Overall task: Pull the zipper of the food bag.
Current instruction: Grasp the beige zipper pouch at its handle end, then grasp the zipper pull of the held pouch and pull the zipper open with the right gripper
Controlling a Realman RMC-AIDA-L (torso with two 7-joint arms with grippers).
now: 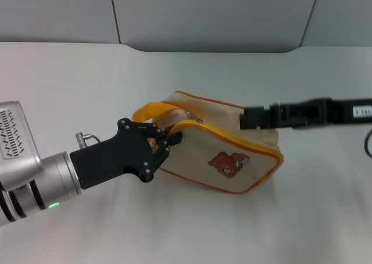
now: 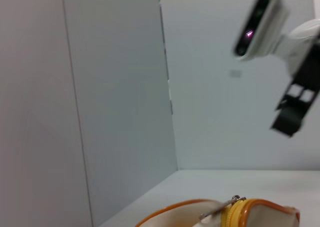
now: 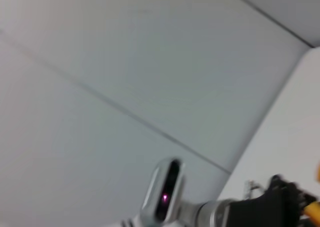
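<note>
One food bag [image 1: 232, 153] lies on your white bench [image 1: 70, 89], a boxy beige pouch edged in orange-yellow piping, with one small brown bear patch [image 1: 228, 163] on the side facing the robot and one orange-yellow loop strap [image 1: 156, 110] at its left end. Nothing of its contents can be seen. Two hands are at work on it. Your left hand [image 1: 168, 141] comes in from the lower left and sits right at the bag's left end, just under the loop strap, its black fingers narrowed around the spot where the zip track begins; they most likely pinch the bag's edge there. The zipper [image 1: 190, 117] shows as one small silver pull tab on top of the bag near that same end, just beyond the left fingertips; in the left wrist view it [image 2: 220, 209] sticks out beside the yellow piping. Your right hand [image 1: 250, 118] reaches in from the right and meets the bag's far upper right edge, but you cannot tell how its fingers stand.
</note>
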